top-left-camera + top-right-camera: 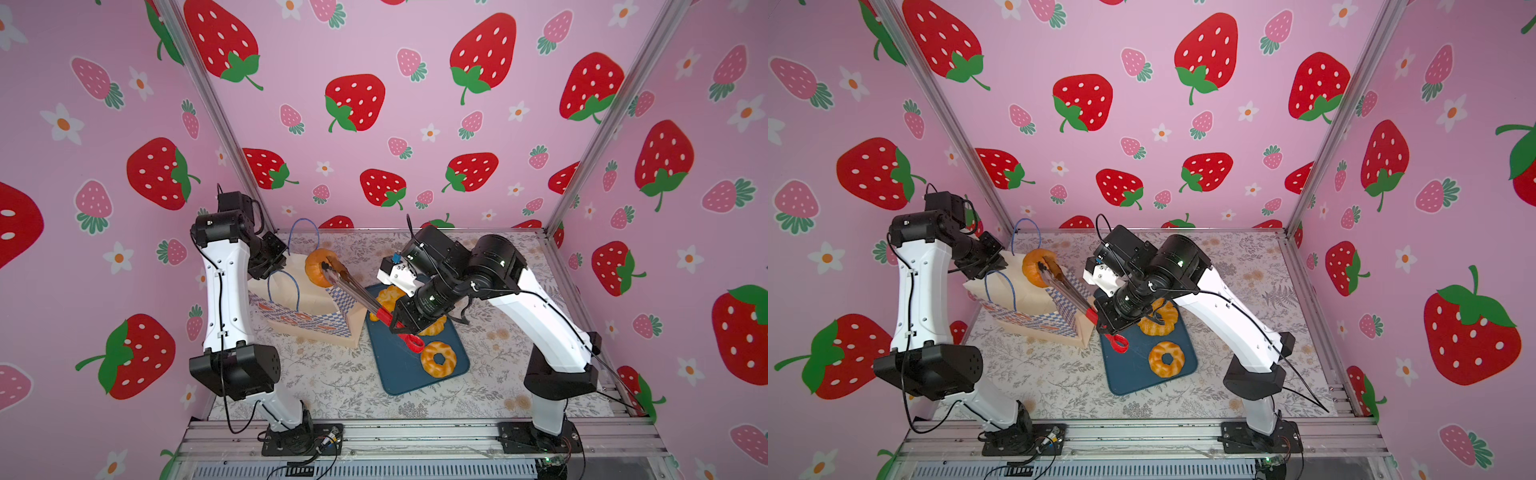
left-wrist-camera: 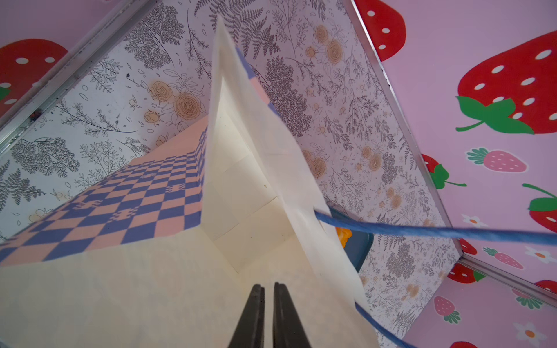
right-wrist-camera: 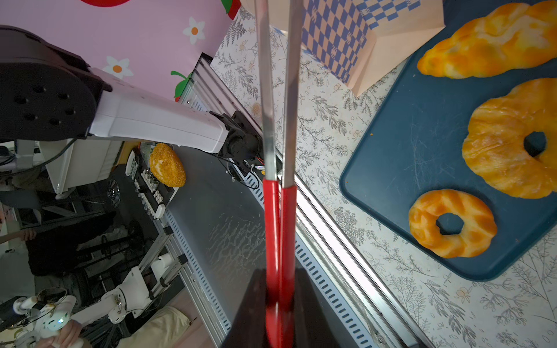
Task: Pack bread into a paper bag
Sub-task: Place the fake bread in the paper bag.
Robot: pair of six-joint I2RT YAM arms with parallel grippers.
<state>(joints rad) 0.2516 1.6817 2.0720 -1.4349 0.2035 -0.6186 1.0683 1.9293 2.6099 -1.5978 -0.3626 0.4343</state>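
Gripping red tongs point(image 3: 271, 217) tight in right fingers point(image 3: 307, 313), with bun point(image 1: 318, 267) pinched just above bag point(image 1: 286, 291) mouth. Nipping bag rim in narrow left fingers point(image 2: 251, 319), holding mouth open. Could drop bun beside bag through tongs slackening early, or rim slipping and mouth folding shut.

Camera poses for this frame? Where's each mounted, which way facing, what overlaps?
Top views: high in front, facing down and back; left arm, right arm, paper bag, tray, bun in tongs.
Left wrist: on the left arm, looking into the bag's mouth; left gripper shut on its rim.
Right wrist: on the right arm, looking along the tongs; right gripper clamps the red handles; left arm visible.
Shared: bag and tray in all four.
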